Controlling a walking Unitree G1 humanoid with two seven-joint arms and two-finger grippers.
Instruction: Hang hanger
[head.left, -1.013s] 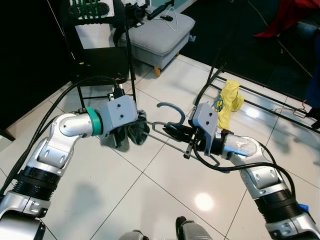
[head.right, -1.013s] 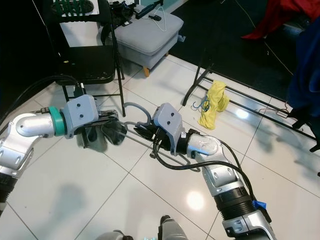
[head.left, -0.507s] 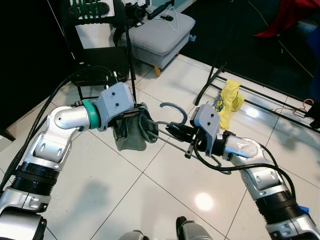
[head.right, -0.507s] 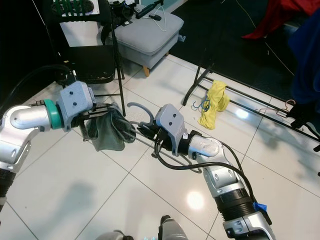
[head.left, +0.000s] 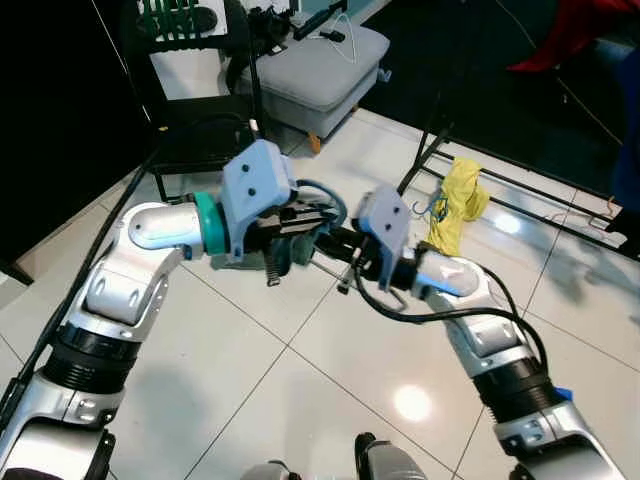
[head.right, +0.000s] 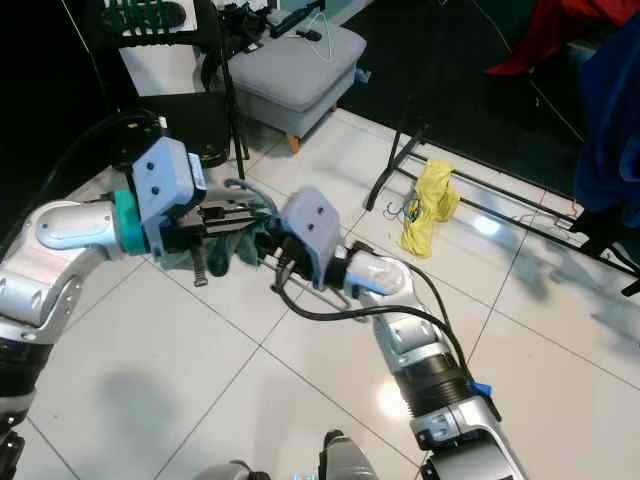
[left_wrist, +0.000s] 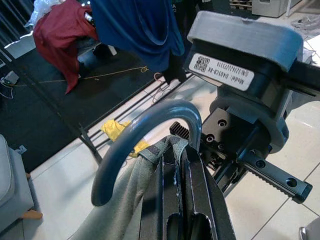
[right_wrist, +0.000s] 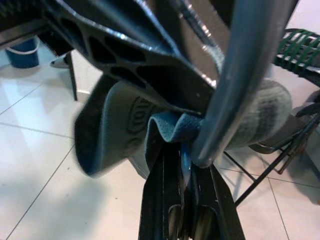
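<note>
White glossy floor tiles (head.left: 300, 400) spread under both arms, with a black folding chair (head.left: 195, 120) and a grey footstool (head.left: 320, 65) behind and a black floor rail (head.left: 520, 195) carrying a yellow cloth (head.left: 458, 205) to the right. Held between the arms above the floor, the hanger (head.left: 318, 192) is a stiff grey hook with a limp grey-green garment (left_wrist: 127, 197) draped on it; it is probably light, and the rigid neck below the hook seems the surest hold. The left claw (head.left: 305, 218) is clamped on the garment's strap beside the hook; the right claw (head.left: 335, 243) pinches the hanger, fingers together. The left wrist view shows the hook's curve clearly, while the eye views reveal the rail
</note>
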